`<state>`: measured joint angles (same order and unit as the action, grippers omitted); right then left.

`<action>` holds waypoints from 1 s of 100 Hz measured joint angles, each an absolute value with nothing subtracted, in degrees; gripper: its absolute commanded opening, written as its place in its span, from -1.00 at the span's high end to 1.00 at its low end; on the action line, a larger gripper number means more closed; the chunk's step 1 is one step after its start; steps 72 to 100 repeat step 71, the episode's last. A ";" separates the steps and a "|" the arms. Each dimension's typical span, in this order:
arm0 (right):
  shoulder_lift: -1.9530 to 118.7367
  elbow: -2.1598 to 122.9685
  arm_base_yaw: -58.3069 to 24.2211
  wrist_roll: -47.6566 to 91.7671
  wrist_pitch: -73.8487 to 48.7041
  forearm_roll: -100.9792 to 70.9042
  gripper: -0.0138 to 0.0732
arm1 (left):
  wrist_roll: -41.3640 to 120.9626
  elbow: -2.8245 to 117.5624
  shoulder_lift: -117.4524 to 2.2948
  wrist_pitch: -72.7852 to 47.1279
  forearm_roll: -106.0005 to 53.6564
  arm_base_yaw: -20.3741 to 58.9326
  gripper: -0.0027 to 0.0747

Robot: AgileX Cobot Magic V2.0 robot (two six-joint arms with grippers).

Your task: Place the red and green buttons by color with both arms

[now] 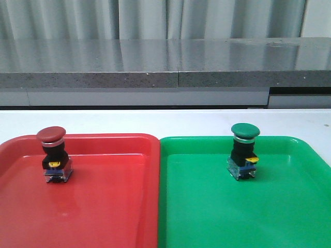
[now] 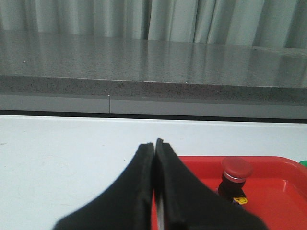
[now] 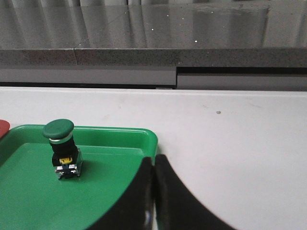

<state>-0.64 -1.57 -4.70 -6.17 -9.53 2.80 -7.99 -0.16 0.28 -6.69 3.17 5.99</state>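
While both grippers hang closed and empty, each button sits upright in the tray of its own color. Seen from the front, the red button [image 1: 54, 155] stands in the far left part of the red tray [image 1: 103, 206], close to the tray's back rim. Its cap is a dull, dark-red mushroom dome, wider than the body beneath it, with a thin silvery ring just under the dome. Below that comes a black body, then a small yellow tab and a clear bluish base resting on the tray floor.

The green button [image 1: 244, 152] stands in the green tray [image 1: 207, 217], toward the back and a little right of the tray's middle. It is built the same way: a dark-green dome, a pale ring, a black body, a yellow tab that juts to the right, and a clear-blue base. The two trays lie side by side on the white table [image 1: 165, 121], their inner rims touching or nearly so, red on the left and green on the right.

From the left wrist, the left gripper [image 2: 156, 143] shows its two black fingers pressed together with nothing between them, and the red button lies ahead and off to one side. From the right wrist, the right gripper [image 3: 153, 160] is likewise fully closed on nothing, its tips over the green tray's near corner, well apart from the green button.
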 measured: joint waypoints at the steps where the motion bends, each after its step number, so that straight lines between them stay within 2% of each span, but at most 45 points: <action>1: -0.64 -1.57 -4.70 -6.17 -9.45 2.80 0.94 | -7.99 -0.16 0.28 -6.69 3.17 5.99 0.98; 100: -0.64 -1.57 -4.70 -6.17 -8.48 2.65 0.94 | -7.99 -0.16 0.28 -6.69 3.17 5.99 0.98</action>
